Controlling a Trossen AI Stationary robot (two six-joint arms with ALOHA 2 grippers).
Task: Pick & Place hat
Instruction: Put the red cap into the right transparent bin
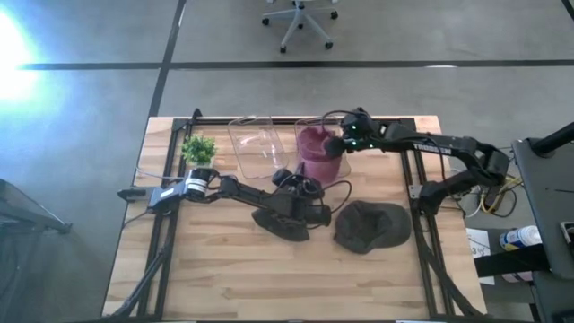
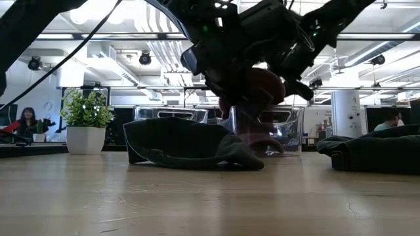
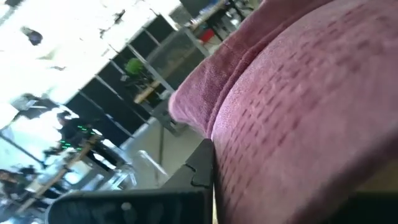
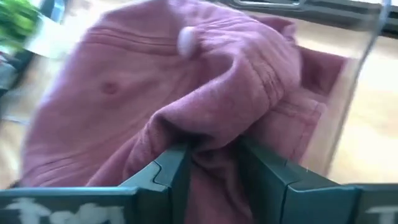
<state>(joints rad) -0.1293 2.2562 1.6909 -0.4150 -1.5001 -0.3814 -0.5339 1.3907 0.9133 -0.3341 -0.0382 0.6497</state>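
Blocking about half of its own wrist view, the maroon hat filled the right of the frame, so the left gripper's fingertips could not be made out there; only one dark finger showed against the cloth. From above, that gripper was buried in arm and fabric near the table's centre, but it sat clamped almost fully shut beside the maroon cloth; whether it actually pinched the cloth could not be told. The left arm stretched low from 9 o'clock toward the centre, passing over a dark hat lying flat at about 6 o'clock from it.

At table level the arms crowded together above the dark hat, and the maroon one peeked out only partly behind them.

Up at 12 o'clock, the maroon hat sat in a clear bin, with a second clear bin just beside it at 9 o'clock. The right arm reached in from 3 o'clock, elbow bent, wrist over the bin. The right gripper had its fingers partly closed, grasping a bunched fold of the maroon hat between them.

An olive hat lay at 5 o'clock from the bin, well apart. A plant stood at the 10 o'clock corner.
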